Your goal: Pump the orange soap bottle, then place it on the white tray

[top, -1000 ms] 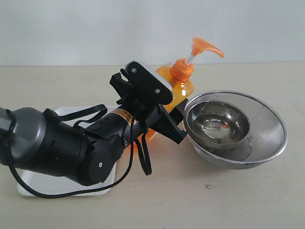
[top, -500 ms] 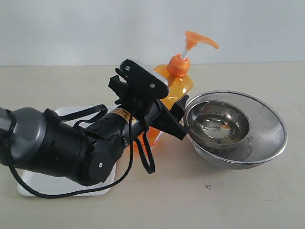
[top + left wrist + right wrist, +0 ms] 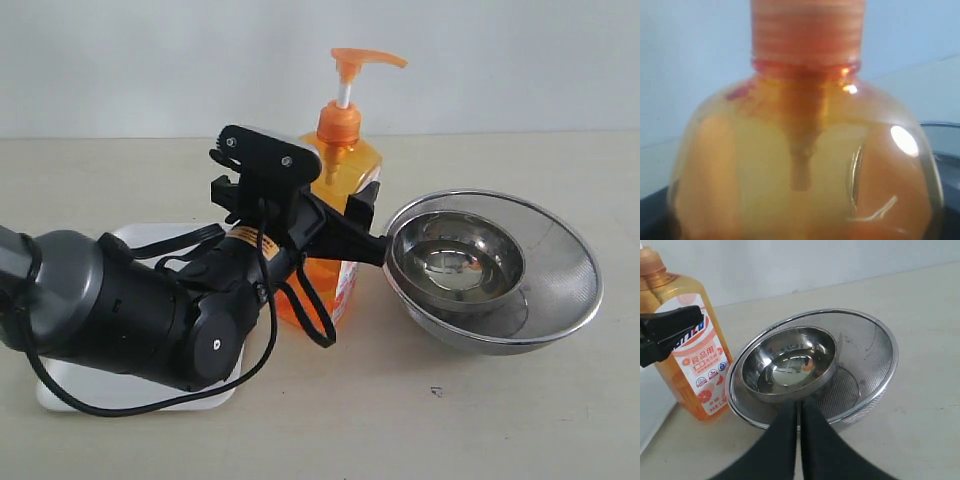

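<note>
Orange soap bottle (image 3: 350, 165) nearly upright above the tabletop (image 3: 520, 420), left pincer (image 3: 372, 222) clamped across its body, white tray (image 3: 128, 236) at its 8 o'clock beneath the arm, nested steel bowls (image 3: 560, 270) just beside at 3 o'clock, right pincer (image 3: 799, 435) pressed together, empty, facing the bowls.

Orange soap bottle (image 3: 345, 172): tall, translucent plastic, full of orange liquid to the shoulder. Orange pump head on a white stem, raised, spout pointing right in the exterior view. White-red-orange label with Chinese text on one side. Nearly upright, tilted slightly to the right. Off the tray, just beside its right edge; cannot tell whether touching it.

White tray (image 3: 62, 392): flat, rectangular, rounded corners, low raised rim. Lying left of the bottle, mostly hidden; only the far edge and the near edge with its two corners showing.
</note>
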You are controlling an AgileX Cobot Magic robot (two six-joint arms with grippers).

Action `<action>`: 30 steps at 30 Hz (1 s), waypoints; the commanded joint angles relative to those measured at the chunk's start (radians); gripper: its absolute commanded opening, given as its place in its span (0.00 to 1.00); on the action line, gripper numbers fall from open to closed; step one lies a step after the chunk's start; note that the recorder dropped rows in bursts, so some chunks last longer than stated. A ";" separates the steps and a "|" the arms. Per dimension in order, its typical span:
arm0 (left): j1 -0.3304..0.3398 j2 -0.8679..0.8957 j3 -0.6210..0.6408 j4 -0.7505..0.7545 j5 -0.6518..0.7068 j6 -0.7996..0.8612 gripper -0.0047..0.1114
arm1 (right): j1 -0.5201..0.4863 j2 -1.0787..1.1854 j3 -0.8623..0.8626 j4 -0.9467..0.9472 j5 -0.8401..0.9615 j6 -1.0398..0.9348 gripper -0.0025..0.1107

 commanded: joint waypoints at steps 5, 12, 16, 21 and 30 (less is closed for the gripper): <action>-0.003 -0.008 -0.007 -0.087 -0.075 -0.035 0.08 | 0.001 -0.005 0.005 0.001 -0.003 0.004 0.02; -0.003 0.033 -0.007 -0.087 -0.087 -0.071 0.08 | 0.001 -0.005 0.005 0.001 -0.006 0.004 0.02; -0.003 0.057 -0.007 -0.087 -0.105 -0.104 0.08 | 0.001 -0.005 0.005 0.001 -0.008 0.004 0.02; -0.003 0.061 -0.007 -0.083 -0.105 -0.125 0.08 | 0.001 -0.005 0.005 0.001 -0.008 0.004 0.02; -0.003 0.061 -0.007 -0.082 -0.095 -0.125 0.08 | 0.001 -0.005 0.005 0.001 -0.008 0.004 0.02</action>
